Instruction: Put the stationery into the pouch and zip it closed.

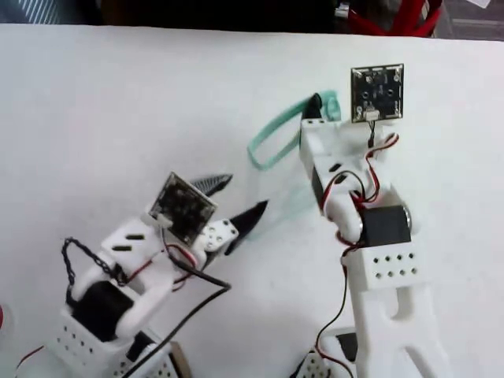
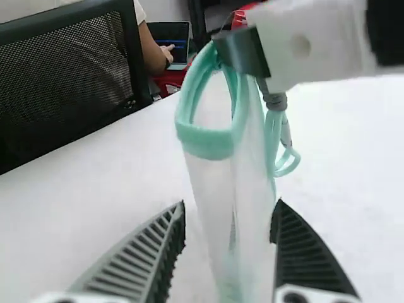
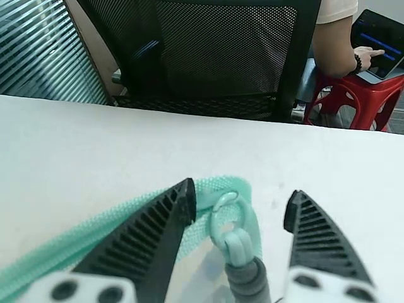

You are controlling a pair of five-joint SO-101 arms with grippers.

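Mint-edged sheer pouch [image 2: 218, 170] prob light, floppy, slick; L gripper [image 2: 228, 205] wide astride it, R gripper [image 3: 242, 188] wide round zip pull [image 3: 233, 240], so grab there.

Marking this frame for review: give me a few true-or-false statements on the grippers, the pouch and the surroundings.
1. The left gripper has its fingers open, one on each side of the pouch. True.
2. The right gripper is clamped shut on a pen. False: its fingers stand apart, with the zip pull between them.
3. The pouch rests on a white table. True.
4. The pouch's zip band is red. False: it is mint green.
5. A black mesh chair stands beyond the table's far edge. True.
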